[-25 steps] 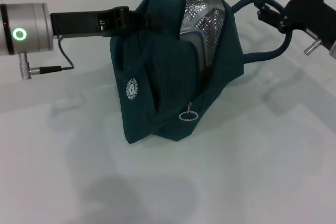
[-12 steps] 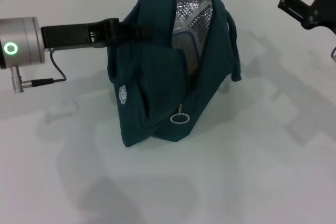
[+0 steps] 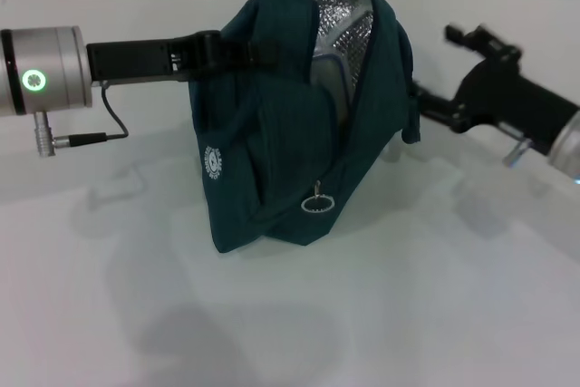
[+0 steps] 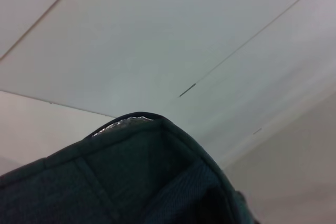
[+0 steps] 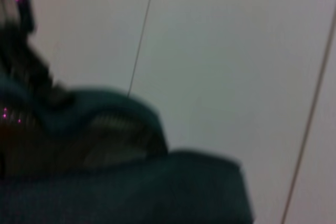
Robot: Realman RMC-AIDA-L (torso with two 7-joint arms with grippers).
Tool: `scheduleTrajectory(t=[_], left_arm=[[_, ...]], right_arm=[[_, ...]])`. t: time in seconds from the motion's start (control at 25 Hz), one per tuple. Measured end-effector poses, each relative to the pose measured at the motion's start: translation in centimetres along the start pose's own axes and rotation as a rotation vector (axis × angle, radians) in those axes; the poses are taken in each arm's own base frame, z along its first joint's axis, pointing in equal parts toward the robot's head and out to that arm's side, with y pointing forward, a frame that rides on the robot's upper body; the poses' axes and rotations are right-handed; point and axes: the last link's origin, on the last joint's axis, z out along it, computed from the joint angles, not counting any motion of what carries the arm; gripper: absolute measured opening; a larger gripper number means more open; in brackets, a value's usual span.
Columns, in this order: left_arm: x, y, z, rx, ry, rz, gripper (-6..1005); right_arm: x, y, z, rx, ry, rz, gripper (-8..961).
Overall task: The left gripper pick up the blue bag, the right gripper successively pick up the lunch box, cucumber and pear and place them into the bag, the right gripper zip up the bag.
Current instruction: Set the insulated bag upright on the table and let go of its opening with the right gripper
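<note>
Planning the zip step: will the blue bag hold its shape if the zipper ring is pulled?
Probably not. The blue bag looks like soft fabric, sagging and creased below the left gripper. Its zipper ring dangles, so pulling likely drags the cloth along.

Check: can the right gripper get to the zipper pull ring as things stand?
Probably yes. The zipper pull ring hangs exposed on the blue bag's front, low down, with nothing covering it. The right gripper sits at the bag's right side, higher up, so it would need to come down and around. The left gripper holds the bag's top.
</note>
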Motion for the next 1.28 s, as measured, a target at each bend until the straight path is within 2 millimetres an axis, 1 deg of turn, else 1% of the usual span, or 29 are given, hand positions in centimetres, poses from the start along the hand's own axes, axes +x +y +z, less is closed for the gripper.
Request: scheduleTrajectory(t=[0.08,0.2,0.48,0.64,0.88,1.08,1.2,1.28], left_arm=[[0.0,0.0,0.0,0.001,0.0,-0.001,52],[0.0,0.0,0.0,0.001,0.001,-0.001,52],[-0.3,-0.2,-0.2,0.005,0.004,-0.012,53],[-0.5,-0.3,-0.2,0.004,0.002,-0.019,53],[-0.7,-0.5,-0.4,0.008,0.004,-0.024,53],[-0.7,-0.5,-0.6,0.012,0.005,-0.015,53],[-0.7,-0.6,-0.7,0.014,0.006,-0.008,53],[-0.7,-0.6,-0.7,0.015,0.006,-0.004,53]], right_arm=[[0.4,0.4,1.4,-0.031,0.069,-0.026,810],[0.2,0.2,2.3,-0.038,0.089,-0.045,810],[-0.3,-1.1,4.8,-0.016,0.167,-0.11,809],[-0.6,-1.9,5.7,0.002,0.197,-0.139,809],[-1.5,-3.3,6.0,0.057,0.168,-0.19,809],[-2.0,-3.7,6.0,0.091,0.142,-0.16,807],[-2.1,-3.7,5.7,0.103,0.121,-0.147,760],[-2.3,-3.9,5.2,0.118,0.083,-0.132,728]])
